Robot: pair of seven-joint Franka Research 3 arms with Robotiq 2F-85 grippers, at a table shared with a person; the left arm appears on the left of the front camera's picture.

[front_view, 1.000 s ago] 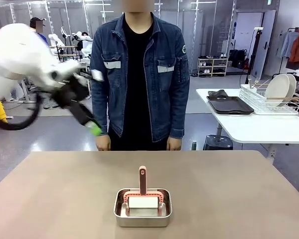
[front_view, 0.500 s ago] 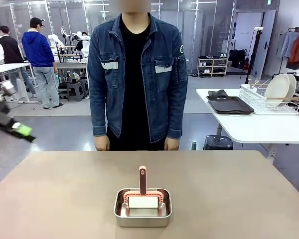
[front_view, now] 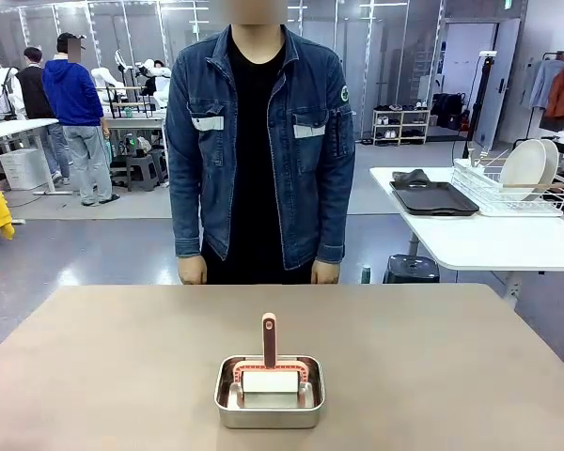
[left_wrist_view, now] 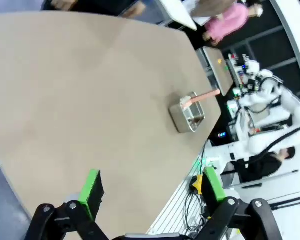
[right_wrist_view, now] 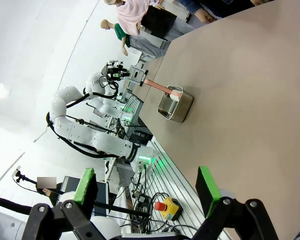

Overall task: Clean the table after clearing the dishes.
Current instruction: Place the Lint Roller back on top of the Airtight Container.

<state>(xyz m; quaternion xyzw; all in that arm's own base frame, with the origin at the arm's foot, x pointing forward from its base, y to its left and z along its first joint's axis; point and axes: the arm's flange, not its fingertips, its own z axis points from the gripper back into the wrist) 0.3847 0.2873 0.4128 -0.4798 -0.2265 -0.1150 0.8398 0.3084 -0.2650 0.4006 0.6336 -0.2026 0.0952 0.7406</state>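
Counter (front_view: 432,376): you see its brown top bare except for 1 steel pan (front_view: 269,392) near the robot's edge.
Pan: the pink-handled roller (front_view: 269,360) stands in it.
Person (front_view: 258,141): stands at the far edge, both hands down.
Left gripper (left_wrist_view: 152,186): jaws apart, holding nothing, above the counter's edge.
Right gripper (right_wrist_view: 147,185): jaws apart, holding nothing.

The front camera sits low at the near edge of the surface (front_view: 122,357), facing the person (front_view: 258,141) across it. Both wrist cameras hang high off the near side, rolled sideways (horizons tilted), sharing with it the pan (front_view: 269,390) (left_wrist_view: 188,114) (right_wrist_view: 175,104) near the robot's edge.
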